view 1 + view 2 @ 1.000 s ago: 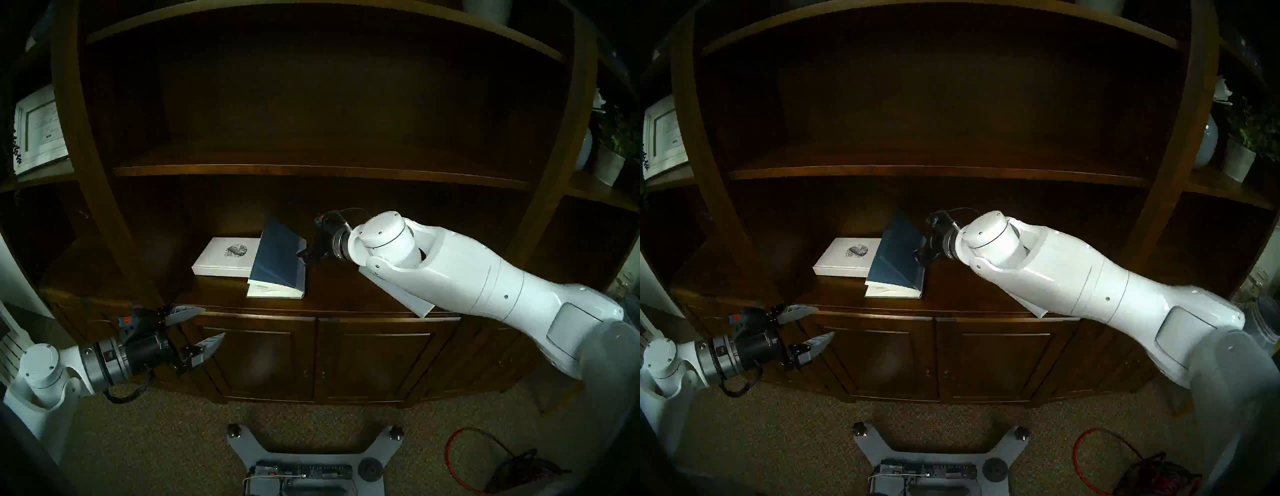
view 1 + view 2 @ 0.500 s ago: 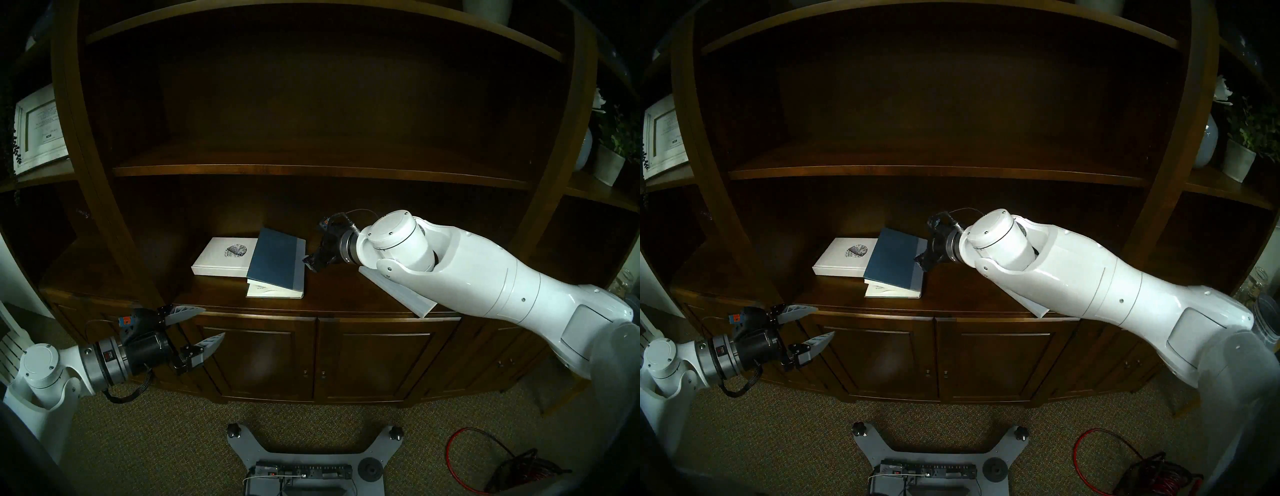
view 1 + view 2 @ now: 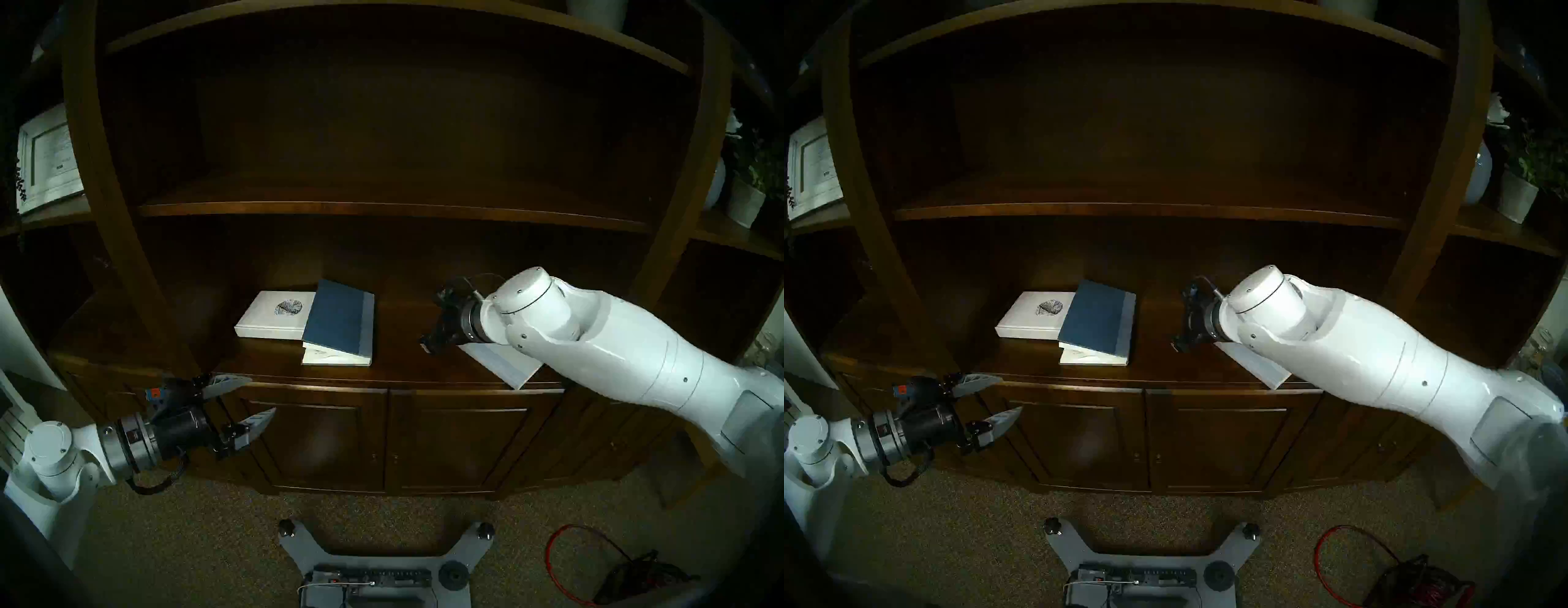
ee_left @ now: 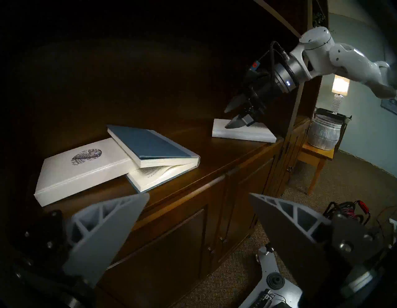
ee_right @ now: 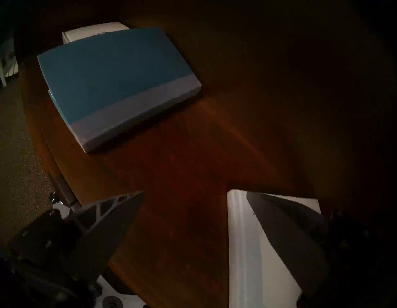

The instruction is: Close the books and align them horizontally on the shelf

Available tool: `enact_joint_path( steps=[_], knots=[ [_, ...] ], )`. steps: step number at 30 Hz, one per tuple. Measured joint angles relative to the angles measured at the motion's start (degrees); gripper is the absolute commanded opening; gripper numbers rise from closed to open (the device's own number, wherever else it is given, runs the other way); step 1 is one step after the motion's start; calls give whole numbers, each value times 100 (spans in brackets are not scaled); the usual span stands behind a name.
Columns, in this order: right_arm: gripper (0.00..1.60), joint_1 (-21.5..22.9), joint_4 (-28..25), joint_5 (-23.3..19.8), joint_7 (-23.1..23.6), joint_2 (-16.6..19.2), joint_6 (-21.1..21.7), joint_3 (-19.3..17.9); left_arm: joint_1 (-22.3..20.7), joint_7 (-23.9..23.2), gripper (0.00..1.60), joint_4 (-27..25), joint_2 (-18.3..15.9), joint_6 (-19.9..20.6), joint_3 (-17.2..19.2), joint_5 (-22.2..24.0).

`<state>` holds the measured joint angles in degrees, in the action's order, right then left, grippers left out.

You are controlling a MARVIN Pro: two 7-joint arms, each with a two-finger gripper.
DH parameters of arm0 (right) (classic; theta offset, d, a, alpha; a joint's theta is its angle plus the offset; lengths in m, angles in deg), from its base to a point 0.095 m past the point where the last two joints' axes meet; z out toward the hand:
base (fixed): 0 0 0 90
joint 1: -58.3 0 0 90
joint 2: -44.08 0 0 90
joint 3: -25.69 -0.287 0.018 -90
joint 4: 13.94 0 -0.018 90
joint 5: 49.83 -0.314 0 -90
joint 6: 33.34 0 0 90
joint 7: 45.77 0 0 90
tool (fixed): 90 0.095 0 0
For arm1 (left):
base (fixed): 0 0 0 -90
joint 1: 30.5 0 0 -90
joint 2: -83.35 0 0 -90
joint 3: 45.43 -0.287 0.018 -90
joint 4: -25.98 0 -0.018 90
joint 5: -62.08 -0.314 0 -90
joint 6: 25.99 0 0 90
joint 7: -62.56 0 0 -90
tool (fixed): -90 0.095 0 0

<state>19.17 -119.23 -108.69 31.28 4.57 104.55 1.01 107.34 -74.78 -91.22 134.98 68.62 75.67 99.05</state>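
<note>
On the bench (image 3: 407, 373), right tool (image 4: 233, 116) spread above plain white book (image 4: 242, 133); rigid, smooth, probably light; best gripped across its edges.

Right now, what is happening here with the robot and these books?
The robot is tidying three books on the dark wooden shelf. The blue book is nearly closed, its left edge propped on the speckled white book, pages still gaping. The right gripper is open above the plain white book, holding nothing. The left gripper is open in front of the ledge.
</note>
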Motion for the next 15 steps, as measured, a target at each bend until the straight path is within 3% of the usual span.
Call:
enact_joint_path(
  steps=[7, 15],
  knots=[
    [160, -26, 571, -478, -90, 13, -67, -314, 0, 0, 160, -1, 0, 0, 0, 0],
    [160, 41, 1534, -758, -235, -319, -150, -507, 0, 0, 160, -1, 0, 0, 0, 0]
  ],
)
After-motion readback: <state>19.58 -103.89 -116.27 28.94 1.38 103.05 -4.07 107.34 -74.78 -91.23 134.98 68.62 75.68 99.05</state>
